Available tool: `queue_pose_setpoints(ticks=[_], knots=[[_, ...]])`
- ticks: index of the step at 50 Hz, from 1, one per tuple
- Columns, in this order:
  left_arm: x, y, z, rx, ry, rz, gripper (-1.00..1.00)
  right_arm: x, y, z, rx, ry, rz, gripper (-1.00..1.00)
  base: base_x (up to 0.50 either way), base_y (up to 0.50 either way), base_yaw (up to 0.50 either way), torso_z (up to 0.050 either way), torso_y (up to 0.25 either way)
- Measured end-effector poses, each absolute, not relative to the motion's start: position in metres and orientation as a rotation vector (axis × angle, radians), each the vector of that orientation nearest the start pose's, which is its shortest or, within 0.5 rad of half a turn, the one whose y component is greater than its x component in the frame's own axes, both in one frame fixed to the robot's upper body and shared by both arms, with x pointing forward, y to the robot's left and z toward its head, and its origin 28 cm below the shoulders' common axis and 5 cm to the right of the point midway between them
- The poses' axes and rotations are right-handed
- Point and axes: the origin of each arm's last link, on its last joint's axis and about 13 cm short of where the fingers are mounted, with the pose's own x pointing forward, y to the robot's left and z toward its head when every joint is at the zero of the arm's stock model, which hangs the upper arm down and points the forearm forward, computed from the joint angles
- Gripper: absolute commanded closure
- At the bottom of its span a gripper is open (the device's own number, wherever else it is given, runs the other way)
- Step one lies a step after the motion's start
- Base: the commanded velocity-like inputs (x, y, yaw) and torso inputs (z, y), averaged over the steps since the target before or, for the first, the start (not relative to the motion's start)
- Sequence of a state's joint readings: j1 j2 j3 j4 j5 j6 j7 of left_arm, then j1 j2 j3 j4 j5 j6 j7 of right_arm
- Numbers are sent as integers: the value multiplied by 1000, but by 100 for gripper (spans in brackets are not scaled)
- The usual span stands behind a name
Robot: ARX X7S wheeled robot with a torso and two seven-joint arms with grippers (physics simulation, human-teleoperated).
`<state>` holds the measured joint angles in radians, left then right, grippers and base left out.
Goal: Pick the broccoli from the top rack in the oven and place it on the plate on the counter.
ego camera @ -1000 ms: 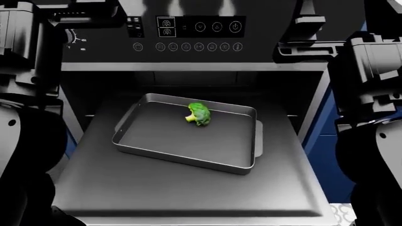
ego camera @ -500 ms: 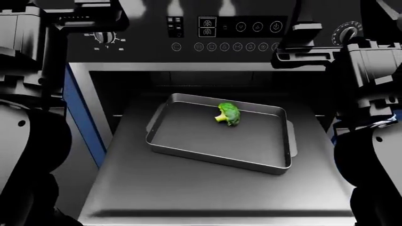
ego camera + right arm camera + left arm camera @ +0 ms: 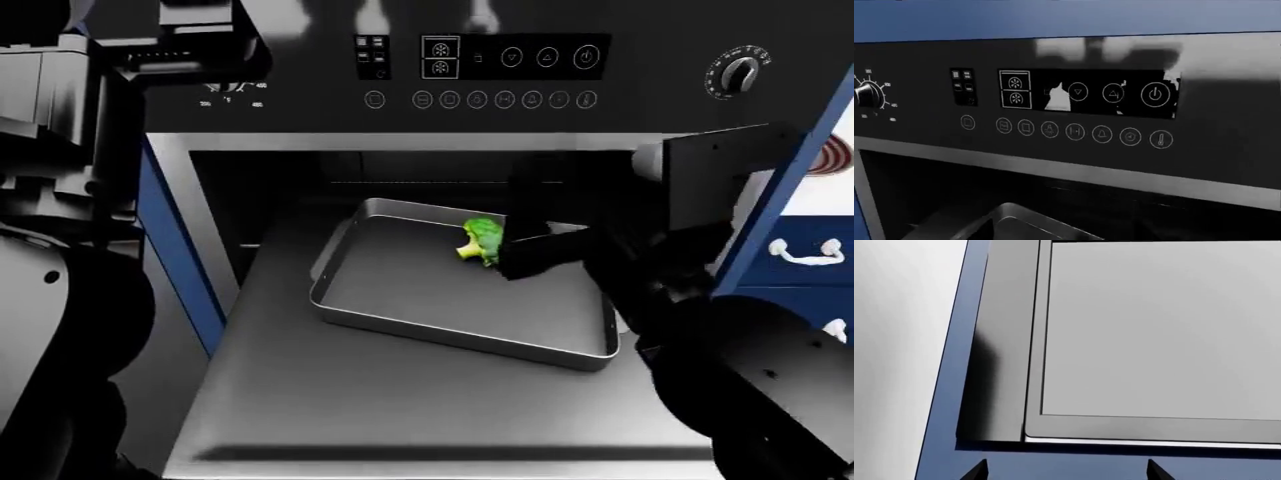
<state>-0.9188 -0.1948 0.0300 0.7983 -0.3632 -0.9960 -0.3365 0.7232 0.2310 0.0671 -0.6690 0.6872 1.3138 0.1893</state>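
The broccoli [image 3: 482, 241] lies in the far part of a rimmed grey baking tray [image 3: 441, 300], which sits on the top rack [image 3: 400, 390] pulled out of the oven [image 3: 507, 60]. My right gripper [image 3: 525, 240] hovers just right of the floret, close to it; its dark fingers look spread, so it is open and holds nothing. The right wrist view shows only the oven's control panel [image 3: 1081, 100] and a tray corner [image 3: 1011, 217]. My left gripper [image 3: 1065, 471] is open, facing a navy cabinet. A sliver of the plate [image 3: 831, 152] shows at the far right on the counter [image 3: 817, 195].
Navy cabinet fronts with white handles [image 3: 805, 252] stand right of the oven. A navy panel edge [image 3: 174, 250] flanks the oven's left side. The left arm [image 3: 67, 150] is raised at the left. A grey panel [image 3: 1154, 330] fills the left wrist view.
The scene shifted right in the head view, then held. My right arm came down from its raised pose and reached in over the tray beside the broccoli. The broccoli has not moved.
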Motion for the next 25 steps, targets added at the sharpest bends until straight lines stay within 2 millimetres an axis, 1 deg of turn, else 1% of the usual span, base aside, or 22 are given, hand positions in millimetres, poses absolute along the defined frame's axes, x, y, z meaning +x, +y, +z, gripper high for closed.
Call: queue_pose_setpoints(ticks=[5,9,13,20,25], knots=[[237,209,309,-13,-688,41,-100,254,-107,220,24,51,320,-100,0,0,0,0,0],[236,209,309,-13,-686,41,-100,257,-106,217,19,102,333,-100,0,0,0,0,0],[235,209,308,-13,-686,40,-100,261,-105,223,19,134,329,-100,0,0,0,0,0],[234,209,308,-14,-685,40,-100,270,-101,242,5,187,298,-100,0,0,0,0,0],[234,209,308,-14,-683,41,-100,276,-98,247,-9,245,274,-100,0,0,0,0,0]])
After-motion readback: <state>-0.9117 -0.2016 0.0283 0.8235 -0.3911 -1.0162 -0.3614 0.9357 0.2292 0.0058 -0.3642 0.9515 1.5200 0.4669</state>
